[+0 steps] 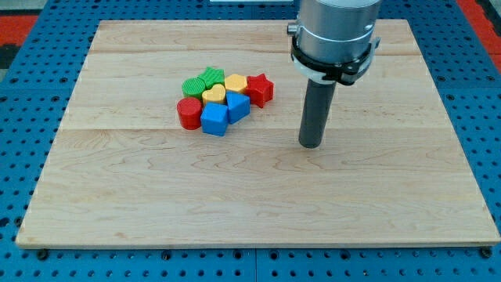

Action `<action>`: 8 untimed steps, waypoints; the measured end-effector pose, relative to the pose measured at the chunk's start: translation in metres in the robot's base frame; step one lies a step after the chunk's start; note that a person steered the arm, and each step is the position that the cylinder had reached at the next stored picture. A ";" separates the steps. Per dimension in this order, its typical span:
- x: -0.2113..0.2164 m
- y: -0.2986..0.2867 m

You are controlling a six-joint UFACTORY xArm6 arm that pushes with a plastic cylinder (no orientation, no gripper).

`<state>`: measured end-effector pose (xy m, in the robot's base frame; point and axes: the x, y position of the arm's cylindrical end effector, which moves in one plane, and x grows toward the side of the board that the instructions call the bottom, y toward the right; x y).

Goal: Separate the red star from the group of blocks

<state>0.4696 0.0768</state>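
Observation:
The red star (261, 88) sits at the right end of a tight cluster of blocks left of the board's centre. It touches a yellow hexagon-like block (236, 83). The cluster also holds a yellow heart (214, 95), two green blocks (203, 81), a red cylinder (189, 113) and two blue blocks (225, 113). My tip (311, 145) rests on the board to the right of the cluster and lower in the view than the red star, clear of all blocks.
The wooden board (258, 196) lies on a blue perforated table (23, 157). The arm's grey body (335, 31) hangs over the board's upper right part.

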 end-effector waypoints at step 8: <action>-0.060 -0.083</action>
<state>0.4099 -0.0066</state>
